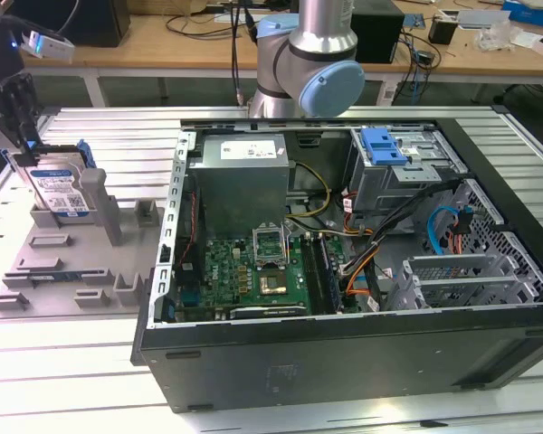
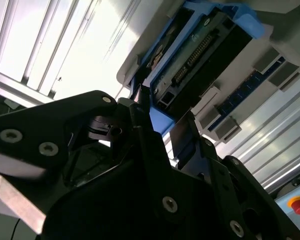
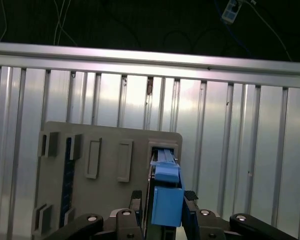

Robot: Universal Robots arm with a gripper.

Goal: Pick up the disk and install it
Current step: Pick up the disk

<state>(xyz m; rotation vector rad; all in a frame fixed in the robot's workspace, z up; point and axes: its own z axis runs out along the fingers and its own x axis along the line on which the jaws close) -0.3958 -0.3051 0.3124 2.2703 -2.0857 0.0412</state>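
The disk (image 1: 59,188) stands on edge in a slot of the grey holder (image 1: 63,262) at the exterior view's left, its blue-and-white label facing out and its blue bracket around it. My gripper (image 1: 23,136) comes down onto its top edge. In the first wrist view the disk's blue bracket (image 3: 167,200) sits between the two black fingers (image 3: 136,197), which stand part open on either side of it. The second wrist view shows the disk (image 2: 205,47) from its connector end, with the gripper (image 2: 160,117) part open at its near edge. The disk still rests in the holder.
The open computer case (image 1: 344,235) lies in the middle and right of the exterior view, with a metal drive cage bearing a blue tab (image 1: 385,149) at its back right. The arm's base (image 1: 308,63) stands behind the case. The ribbed aluminium table (image 3: 230,150) surrounds the holder.
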